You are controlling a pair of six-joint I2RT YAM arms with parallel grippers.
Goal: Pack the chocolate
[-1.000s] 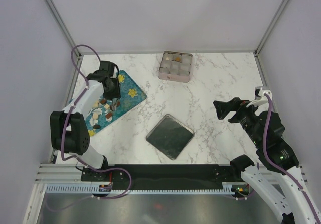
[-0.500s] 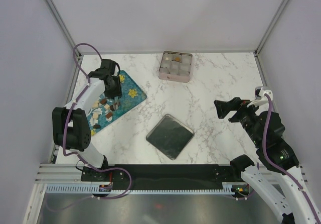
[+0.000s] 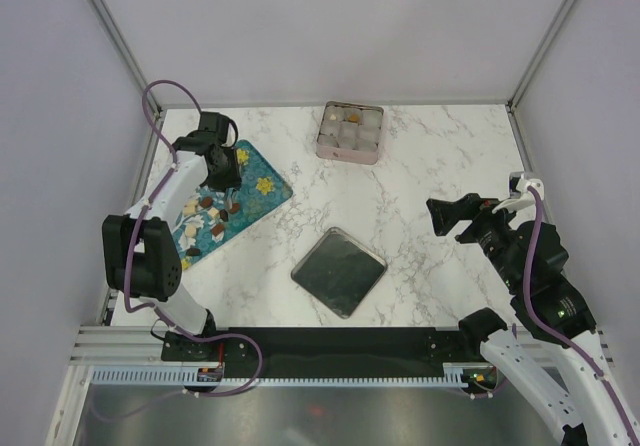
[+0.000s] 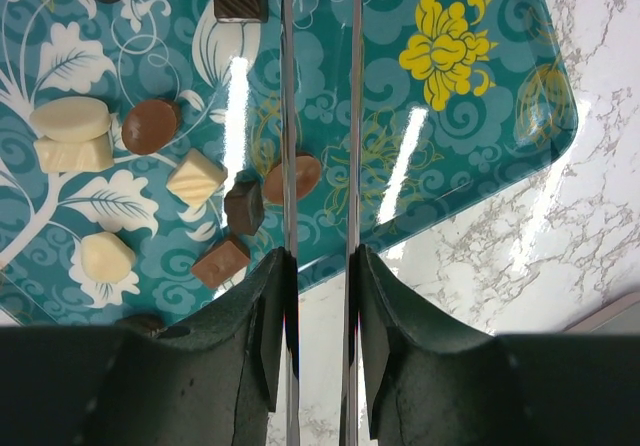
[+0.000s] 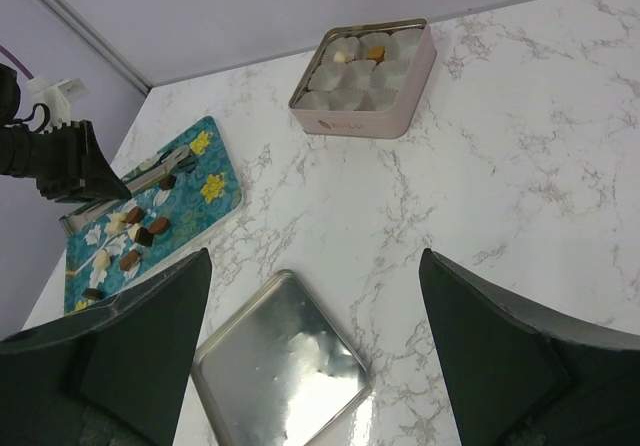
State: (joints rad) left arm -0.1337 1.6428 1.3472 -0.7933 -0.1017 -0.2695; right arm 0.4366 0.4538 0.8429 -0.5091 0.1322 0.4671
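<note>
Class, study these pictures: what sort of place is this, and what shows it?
Probably a robot test cell: plain panel walls enclose a marble-look table, and two robot arms are bolted to a rail at its near edge.

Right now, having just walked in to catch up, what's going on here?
The left gripper is low over the teal floral tray, at a round reddish-brown chocolate; it's not clear whether it is gripping anything. The right gripper hovers open and empty. The pink square tin holds two pieces; a square metal lid lies apart on the marble table.
</note>
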